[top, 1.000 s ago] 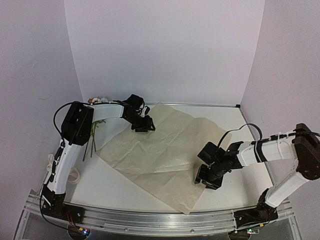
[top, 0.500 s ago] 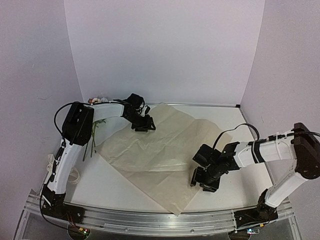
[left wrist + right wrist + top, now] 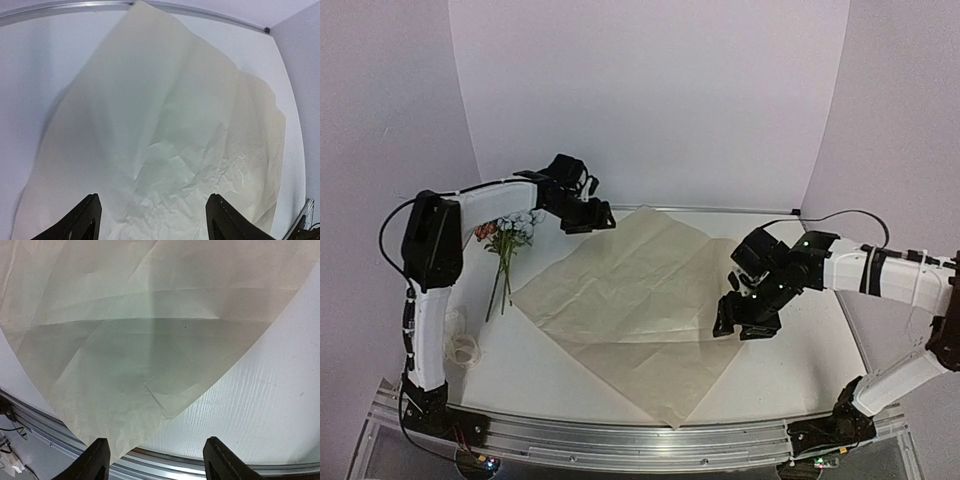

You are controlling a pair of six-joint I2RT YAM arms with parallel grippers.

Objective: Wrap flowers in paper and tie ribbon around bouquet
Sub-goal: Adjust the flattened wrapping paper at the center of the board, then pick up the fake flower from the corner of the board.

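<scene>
Most likely to go wrong at the pick-up of the flowers [image 3: 510,236]: thin stems flat on the desk [image 3: 790,375], easy to pinch one or two and leave the rest, or to crush the blooms by gripping too near the heads. Could also drag or crumple the paper [image 3: 630,310] (light, creased, nothing pinning it) with a low sweep of either arm, leaving no flat sheet for the bunch. Left hand [image 3: 592,217] released, fingers [image 3: 85,222] spread with nothing between; hovers over the sheet's far corner. Right hand [image 3: 745,322] released and empty too, above the sheet's right part, toward the desk's right edge. Paper spread across the middle of the desk as a diamond, no side square to the desk's edges, corners toward far, near, left and right, longer sides slanting from left toward near. Flowers off the sheet, by the far-left corner of the desk, long axis roughly far to near, heads toward the far edge, stems toward the near edge. Ribbon [image 3: 465,347] heaped loosely by the left edge, well apart from both hands.
</scene>
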